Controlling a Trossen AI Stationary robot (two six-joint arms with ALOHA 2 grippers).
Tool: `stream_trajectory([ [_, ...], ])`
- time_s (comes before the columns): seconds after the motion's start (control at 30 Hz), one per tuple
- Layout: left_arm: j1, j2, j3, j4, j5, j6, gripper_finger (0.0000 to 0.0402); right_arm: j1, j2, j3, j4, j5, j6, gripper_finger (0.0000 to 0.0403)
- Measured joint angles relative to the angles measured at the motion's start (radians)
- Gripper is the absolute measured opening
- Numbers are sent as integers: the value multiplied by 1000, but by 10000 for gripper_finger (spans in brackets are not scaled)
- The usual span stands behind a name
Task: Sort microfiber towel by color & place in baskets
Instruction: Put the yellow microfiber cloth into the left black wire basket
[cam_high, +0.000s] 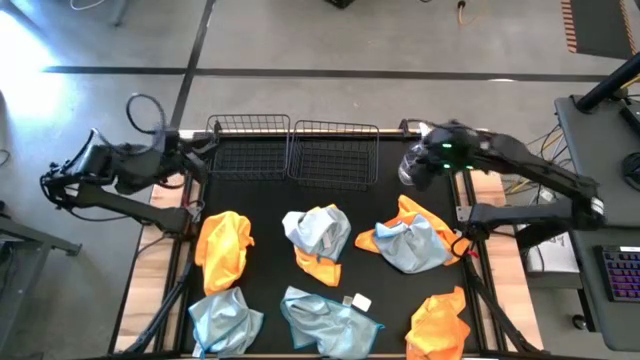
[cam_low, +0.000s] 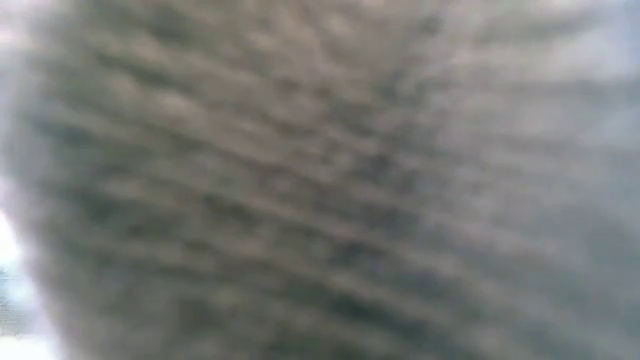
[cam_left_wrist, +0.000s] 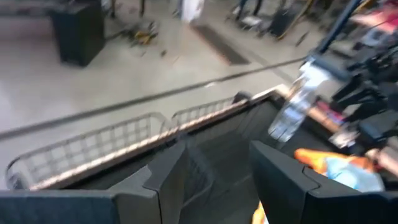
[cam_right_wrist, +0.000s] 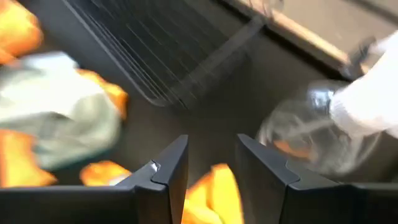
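Several microfiber towels lie crumpled on the black mat: an orange towel (cam_high: 223, 243), a blue-grey towel on an orange one (cam_high: 318, 235), a mixed blue-grey and orange pile (cam_high: 410, 240), two blue-grey towels (cam_high: 225, 318) (cam_high: 330, 318), and another orange towel (cam_high: 440, 322). Two black wire baskets (cam_high: 250, 145) (cam_high: 335, 155) stand side by side at the far edge. My left gripper (cam_left_wrist: 214, 180) is open, raised beside the left basket (cam_left_wrist: 93, 146). My right gripper (cam_right_wrist: 211, 174) is open, above the mat between the pile (cam_right_wrist: 62, 118) and the spray bottle.
A clear plastic spray bottle (cam_high: 415, 165) (cam_right_wrist: 323, 130) stands at the right basket's right side, close to my right gripper. A small white tag (cam_high: 360, 300) lies near the front towels. The low view is filled by a blurred grey surface close to the lens.
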Motion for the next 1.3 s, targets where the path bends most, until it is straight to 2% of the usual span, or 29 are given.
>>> stream_trajectory([
  [0.13, 0, 7, -30, -109, 0, -117, 158, 0, 75, 66, -72, 5, 0, 125],
  [0.3, 0, 6, -81, -152, 27, -207, 158, 0, 139, 93, -87, 6, -9, 125],
  [0.77, 0, 7, -192, -163, 55, -256, 158, 0, 147, 107, -91, 7, 14, 125],
  [1.0, 0, 47, -213, -182, 172, -357, 158, 0, 127, 107, -91, 6, 30, 125],
  [1.3, 0, 187, -216, -267, 356, -390, 158, 0, 119, 129, -93, 6, 30, 125],
])
